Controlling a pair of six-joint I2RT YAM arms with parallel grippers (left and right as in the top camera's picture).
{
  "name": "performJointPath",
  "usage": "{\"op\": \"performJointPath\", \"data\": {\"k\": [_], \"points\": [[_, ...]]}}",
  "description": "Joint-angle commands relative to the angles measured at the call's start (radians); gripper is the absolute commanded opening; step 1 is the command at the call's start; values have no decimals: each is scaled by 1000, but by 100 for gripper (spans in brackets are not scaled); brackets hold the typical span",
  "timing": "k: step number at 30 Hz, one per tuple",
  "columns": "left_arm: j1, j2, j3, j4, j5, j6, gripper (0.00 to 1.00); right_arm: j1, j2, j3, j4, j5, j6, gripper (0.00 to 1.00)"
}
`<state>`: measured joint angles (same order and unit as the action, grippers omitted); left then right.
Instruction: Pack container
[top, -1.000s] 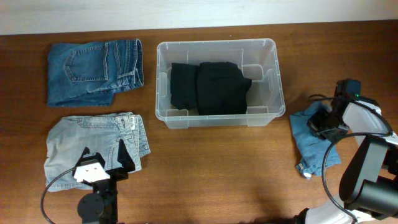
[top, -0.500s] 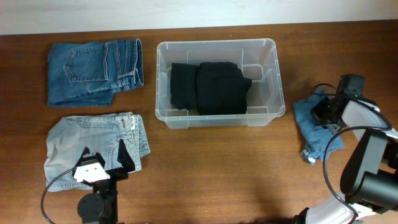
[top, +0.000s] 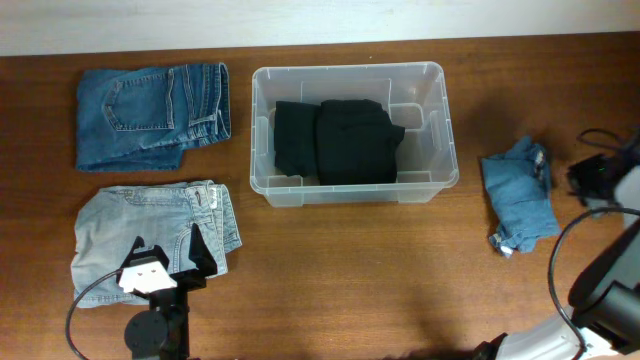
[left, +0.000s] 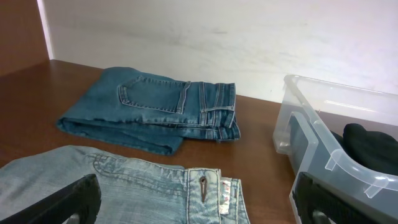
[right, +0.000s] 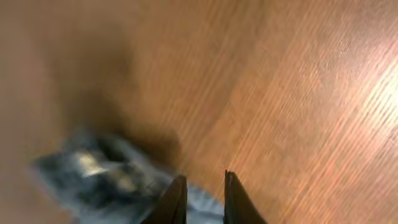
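Overhead view shows the large rectangular container (top: 350, 68) of clear plastic standing toward the back of the brown wooden table (top: 400, 280), near its middle. Its opening faces upward, so that things can be lowered in from above. Inside lies a folded black garment (top: 340, 140), heaped nearly to the rim and covering most of the bottom. I judge the packing is begun but not finished, because three pieces of denim are outside.

To the left, well apart, a folded pair of dark blue jeans (top: 150, 115) lies near the back edge. In front of that is a folded pair of pale blue jeans (top: 150, 230). The left gripper (top: 167, 248) hangs over the near part of this pale pair with its fingers spread wide, which looks like readiness to take it.

To the right of the container, near but not touching, lies a small crumpled piece of light blue denim (top: 518, 190). The right gripper (right: 204, 177) is just beside it, at the table's right edge. In its wrist view the two fingers stand close, with only a narrow slit between them. The picture is blurred, and I cannot tell whether they pinch some cloth or nothing.
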<state>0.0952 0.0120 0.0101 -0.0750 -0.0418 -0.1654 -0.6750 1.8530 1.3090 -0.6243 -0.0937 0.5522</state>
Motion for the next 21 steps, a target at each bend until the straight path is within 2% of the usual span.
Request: {"op": "performJointPath", "data": {"k": [1,3,5,8,11,17,21], "points": [[6,-5,-1,-5,-7,9,99,-7,-3,137,-76,-176,-127,14],[6,-5,-1,-5,-7,9,99,4,-5,204,-165,-286,-212,14],[6,-5,-1,-5,-7,9,99,29,-5,237,-274,-302,-274,14],[6,-5,-1,-5,-7,9,99,78,1,227,-407,-287,-371,14],[6,-5,-1,-5,-7,9,99,144,4,167,-454,-287,-470,14],[6,-5,-1,-5,-7,9,99,225,20,48,-408,-151,-412,17],[6,-5,-1,-5,-7,9,99,219,54,26,-393,-146,-401,17]]}}
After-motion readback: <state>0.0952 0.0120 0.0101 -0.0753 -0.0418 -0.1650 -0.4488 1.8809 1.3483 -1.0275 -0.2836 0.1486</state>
